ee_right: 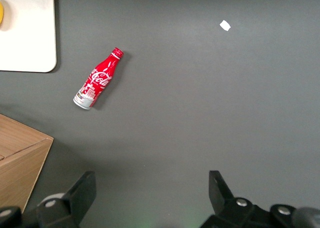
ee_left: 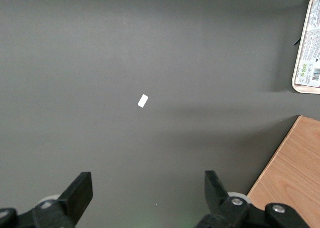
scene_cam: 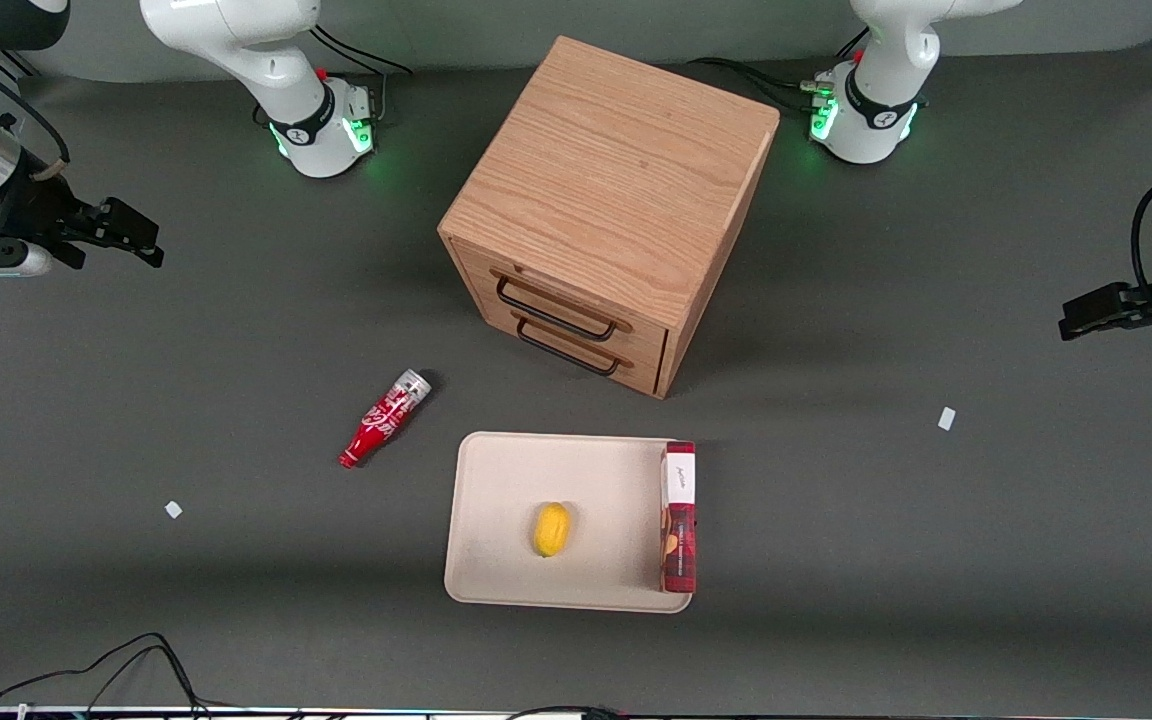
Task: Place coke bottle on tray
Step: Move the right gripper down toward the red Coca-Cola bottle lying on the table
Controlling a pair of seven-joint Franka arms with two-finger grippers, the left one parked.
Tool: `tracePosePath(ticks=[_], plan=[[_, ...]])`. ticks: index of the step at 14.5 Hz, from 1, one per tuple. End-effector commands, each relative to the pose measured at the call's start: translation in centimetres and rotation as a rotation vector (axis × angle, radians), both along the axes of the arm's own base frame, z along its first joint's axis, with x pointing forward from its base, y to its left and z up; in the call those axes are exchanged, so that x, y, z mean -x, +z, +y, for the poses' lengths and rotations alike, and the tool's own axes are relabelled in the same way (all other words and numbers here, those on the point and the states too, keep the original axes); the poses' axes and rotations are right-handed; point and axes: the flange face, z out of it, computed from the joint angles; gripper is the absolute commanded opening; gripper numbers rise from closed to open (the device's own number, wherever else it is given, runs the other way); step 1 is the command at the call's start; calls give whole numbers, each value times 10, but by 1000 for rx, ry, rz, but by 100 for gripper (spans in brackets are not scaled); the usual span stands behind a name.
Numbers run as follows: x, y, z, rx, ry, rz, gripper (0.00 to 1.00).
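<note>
We see the coke bottle [scene_cam: 385, 417] lying on its side on the worktop [scene_cam: 136, 400], beside the tray [scene_cam: 496, 500], not on it. Tray carries a lemon [scene_cam: 551, 529] and a red box [scene_cam: 678, 516]. Hand [ee_right: 152, 200] hovers well apart toward the working arm's end, fingers spread, empty.

A matte dark grey tabletop [scene_cam: 886, 560] fills the scene under soft, even light. A light oak two-drawer cabinet [scene_cam: 616, 190] stands toward twelve o'clock, its black handles [scene_cam: 556, 310] facing about seven o'clock. Small white tape scraps lie at eight o'clock [scene_cam: 173, 509] and three o'clock [scene_cam: 947, 418]. Black cables [scene_cam: 136, 660] curl at seven o'clock.
</note>
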Motion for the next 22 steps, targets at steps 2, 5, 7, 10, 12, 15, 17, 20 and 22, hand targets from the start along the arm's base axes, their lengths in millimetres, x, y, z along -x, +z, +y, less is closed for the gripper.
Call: tracePosePath(ticks=[2,5,7,10,12,15,17,20,22], plan=[[-15,-8,-1,25,0,45,100],[-41,-31,15,39,-21,81,100],[-58,-48,38,19,-118,88,100],[-79,-84,76,-10,-204,93,100],[-92,-117,100,0,-291,92,100],[-110,-167,138,-4,-433,62,100],[-122,-201,149,-16,-490,40,100],[-132,-251,167,-20,-534,23,100],[-131,-280,183,-6,-580,24,100]])
